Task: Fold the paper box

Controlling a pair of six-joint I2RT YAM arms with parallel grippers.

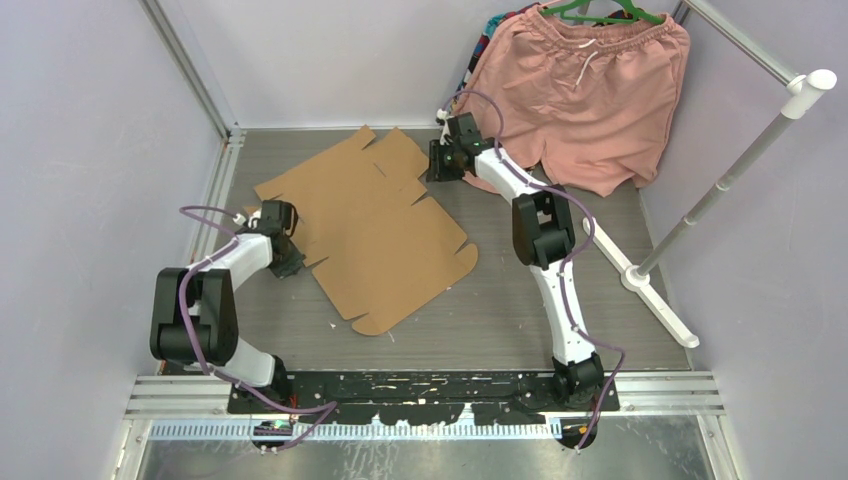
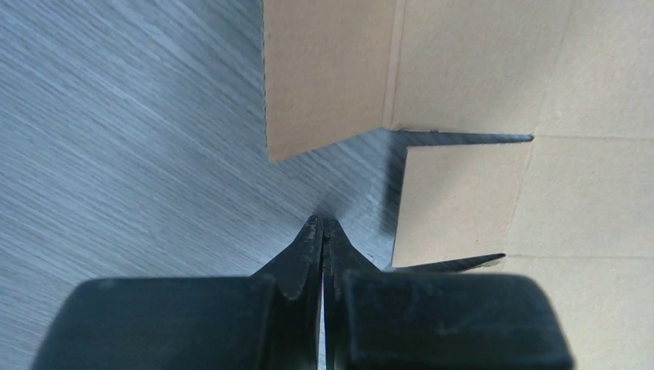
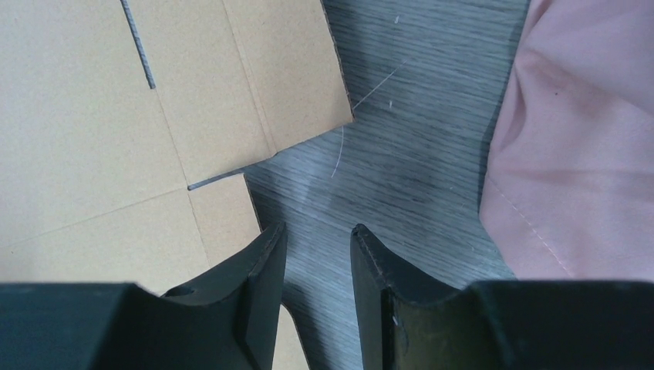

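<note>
The paper box (image 1: 370,235) lies as a flat brown cardboard sheet with flaps and notched tabs in the middle of the table. My left gripper (image 1: 292,266) is at the sheet's left edge. In the left wrist view it is shut (image 2: 322,225) with nothing between its fingers, its tips over bare table just beside a side flap (image 2: 455,200). My right gripper (image 1: 433,170) is at the sheet's far right corner. It stands open (image 3: 318,231) over bare table and holds nothing, with the cardboard (image 3: 116,139) to its left.
Pink shorts (image 1: 580,90) hang on a green hanger at the back right, and their cloth (image 3: 578,139) lies close to the right gripper. A white rack pole (image 1: 740,160) with a floor foot (image 1: 655,295) stands on the right. Walls enclose the table.
</note>
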